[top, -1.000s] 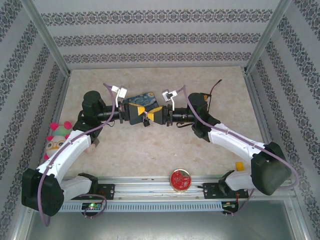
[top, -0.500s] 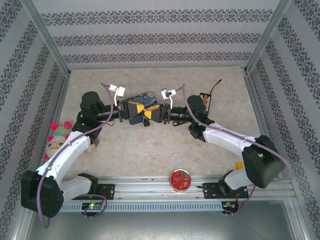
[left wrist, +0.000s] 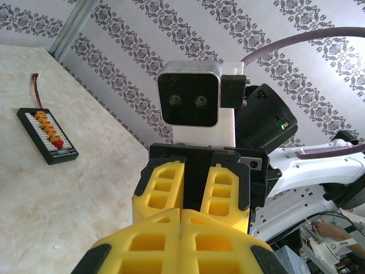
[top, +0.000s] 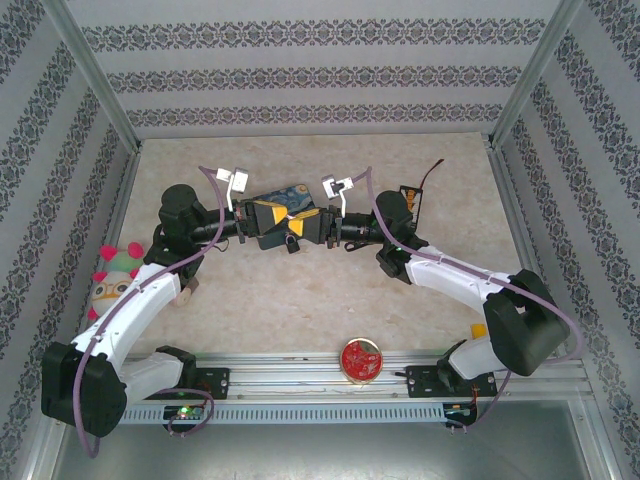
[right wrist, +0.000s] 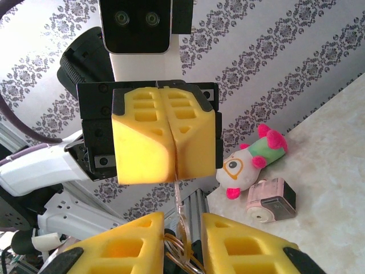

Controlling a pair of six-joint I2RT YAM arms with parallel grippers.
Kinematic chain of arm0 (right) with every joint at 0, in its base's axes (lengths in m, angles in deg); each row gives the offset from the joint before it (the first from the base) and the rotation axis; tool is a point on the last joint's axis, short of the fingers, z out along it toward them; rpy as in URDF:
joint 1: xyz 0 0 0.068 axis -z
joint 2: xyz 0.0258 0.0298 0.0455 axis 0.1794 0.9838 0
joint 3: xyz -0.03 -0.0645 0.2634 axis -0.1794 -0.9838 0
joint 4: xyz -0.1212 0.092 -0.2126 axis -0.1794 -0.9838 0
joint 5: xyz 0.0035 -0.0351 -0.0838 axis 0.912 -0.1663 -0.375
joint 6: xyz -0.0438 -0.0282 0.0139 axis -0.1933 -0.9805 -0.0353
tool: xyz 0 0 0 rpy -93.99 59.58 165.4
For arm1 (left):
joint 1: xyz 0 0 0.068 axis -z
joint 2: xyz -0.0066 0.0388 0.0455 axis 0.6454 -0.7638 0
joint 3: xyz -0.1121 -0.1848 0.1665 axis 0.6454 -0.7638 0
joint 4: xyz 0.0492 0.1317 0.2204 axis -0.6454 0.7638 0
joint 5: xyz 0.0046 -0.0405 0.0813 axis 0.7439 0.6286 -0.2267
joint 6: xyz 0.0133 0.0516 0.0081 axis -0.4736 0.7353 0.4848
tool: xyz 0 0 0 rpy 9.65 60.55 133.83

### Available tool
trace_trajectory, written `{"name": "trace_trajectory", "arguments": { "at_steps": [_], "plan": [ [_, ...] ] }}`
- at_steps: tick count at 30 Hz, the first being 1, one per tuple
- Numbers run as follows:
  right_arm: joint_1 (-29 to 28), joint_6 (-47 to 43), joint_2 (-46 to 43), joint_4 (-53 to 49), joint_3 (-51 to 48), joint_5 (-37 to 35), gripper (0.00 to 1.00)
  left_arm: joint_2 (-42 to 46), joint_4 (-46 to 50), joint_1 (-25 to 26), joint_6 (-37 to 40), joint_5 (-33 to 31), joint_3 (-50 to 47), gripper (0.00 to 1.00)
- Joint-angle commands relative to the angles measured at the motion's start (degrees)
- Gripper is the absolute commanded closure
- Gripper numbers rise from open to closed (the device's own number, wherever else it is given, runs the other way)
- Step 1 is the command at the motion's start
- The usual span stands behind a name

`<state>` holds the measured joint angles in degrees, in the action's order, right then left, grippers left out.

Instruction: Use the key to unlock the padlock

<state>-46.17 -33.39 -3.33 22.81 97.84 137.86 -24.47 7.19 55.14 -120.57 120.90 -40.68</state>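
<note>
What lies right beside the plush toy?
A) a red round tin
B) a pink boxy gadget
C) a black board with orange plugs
B: in the right wrist view, a pink boxy gadget rests on the table right beside the toy.

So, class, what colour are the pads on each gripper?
Yellow. The pads show best in the right wrist view.
</note>
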Motion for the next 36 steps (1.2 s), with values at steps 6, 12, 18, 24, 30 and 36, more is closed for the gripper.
{"name": "trace_trajectory", "arguments": {
  "at_steps": [6, 12, 18, 24, 30, 36],
  "plan": [
    [2.0, 0.34, -2.08, 2.55, -1.27, 0.15, 0.78, 1.52, -3.1, 0.2, -0.69, -0.45, -0.69, 1.0],
    [2.17, 0.44, -3.13, 2.2, -1.48, 0.67, 0.81, 1.23, -3.15, 0.16, -0.95, -0.98, -0.69, 1.0],
    [2.18, 0.82, -2.89, 2.03, -1.47, 0.9, 0.92, 0.69, -4.21, 0.05, -1.82, -1.55, -0.82, 1.0],
    [2.35, 1.15, -2.9, -0.21, -1.56, 0.85, 1.0, 0.64, -5.12, -0.52, -2.95, -3.24, -1.2, 1.0],
    [2.96, 2.09, -2.75, -4.22, -2.55, 0.75, 1.0, 0.28, -4.47, -0.81, -3.41, -6.69, -0.78, 0.84],
    [3.36, 2.68, -2.98, -6.79, -3.88, 1.03, 1.0, -0.72, -6.02, -0.8, -4.98, -8.81, -0.18, 0.29]
  ]
}}
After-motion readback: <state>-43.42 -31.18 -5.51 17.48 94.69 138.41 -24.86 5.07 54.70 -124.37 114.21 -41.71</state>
